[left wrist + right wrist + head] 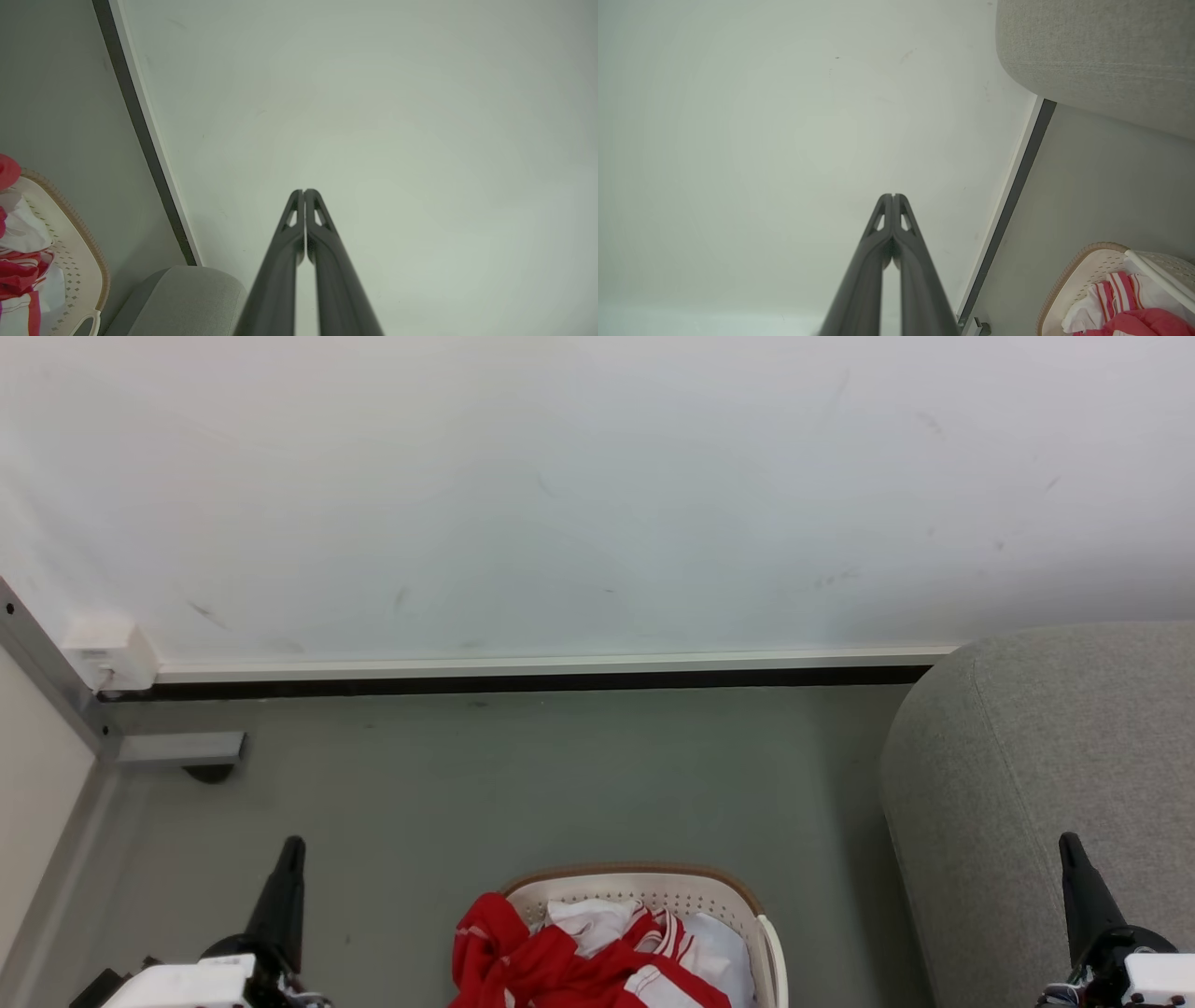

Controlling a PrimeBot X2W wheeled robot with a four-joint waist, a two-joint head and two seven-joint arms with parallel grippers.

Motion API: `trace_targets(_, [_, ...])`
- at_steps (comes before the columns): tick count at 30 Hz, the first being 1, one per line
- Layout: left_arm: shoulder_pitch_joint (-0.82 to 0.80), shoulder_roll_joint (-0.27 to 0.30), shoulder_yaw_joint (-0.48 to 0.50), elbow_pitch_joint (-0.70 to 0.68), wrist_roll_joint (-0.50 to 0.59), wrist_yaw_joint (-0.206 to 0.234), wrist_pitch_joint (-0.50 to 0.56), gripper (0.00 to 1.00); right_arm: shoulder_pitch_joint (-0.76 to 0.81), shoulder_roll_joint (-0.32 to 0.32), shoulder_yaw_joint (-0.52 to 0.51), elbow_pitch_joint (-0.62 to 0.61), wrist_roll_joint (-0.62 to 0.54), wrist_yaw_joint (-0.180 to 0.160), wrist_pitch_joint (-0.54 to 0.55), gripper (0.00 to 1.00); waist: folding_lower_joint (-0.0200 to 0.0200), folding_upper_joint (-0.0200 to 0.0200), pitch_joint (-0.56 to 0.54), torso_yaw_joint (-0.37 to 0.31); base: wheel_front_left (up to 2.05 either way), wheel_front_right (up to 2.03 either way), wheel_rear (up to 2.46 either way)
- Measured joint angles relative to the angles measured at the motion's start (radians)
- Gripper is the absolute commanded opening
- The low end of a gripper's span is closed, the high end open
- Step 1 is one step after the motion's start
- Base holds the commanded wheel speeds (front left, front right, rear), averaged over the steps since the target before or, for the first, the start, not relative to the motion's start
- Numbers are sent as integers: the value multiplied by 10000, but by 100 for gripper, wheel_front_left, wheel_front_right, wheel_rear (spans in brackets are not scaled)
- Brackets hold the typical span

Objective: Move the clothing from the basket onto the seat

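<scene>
Head view, crumpled red clothing [541, 971] in perforated basket [653, 893], woven seat [1027, 756], left fingers [282, 261] and right fingers [868, 270] pinched together

Scuffed white wall [597, 476], dark skirting strip [523, 683], plain grey-green floor [560, 784].

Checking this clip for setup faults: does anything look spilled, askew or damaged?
Only a small thing: the red clothing is heaped and flops over the left rim of the basket instead of lying inside. The wall carries faint scuffs. Nothing looks damaged.
</scene>
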Motion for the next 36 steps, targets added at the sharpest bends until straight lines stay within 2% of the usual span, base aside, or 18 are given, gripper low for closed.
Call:
trace_targets(20, [0, 0, 0, 0, 0, 0, 0, 0, 0, 0, 0, 0, 0, 0, 0, 0, 0, 0, 0, 0, 0, 0, 0])
trace_targets(21, [34, -19, -2, 61, 6, 2, -8, 100, 35, 19, 8, 59, 0, 0, -4, 100, 0, 0, 0, 0, 0, 0, 0])
trace_targets(30, [310, -90, -355, 305, 140, 63, -297, 100, 347, 142, 186, 265, -138, 0, -326, 100, 0, 0, 0, 2, 0, 0, 0])
trace_targets(36, [309, -88, -573, 255, 453, 167, -631, 100, 436, 138, 253, 174, -840, 0, -616, 100, 0, 0, 2, 6, 0, 0, 0])
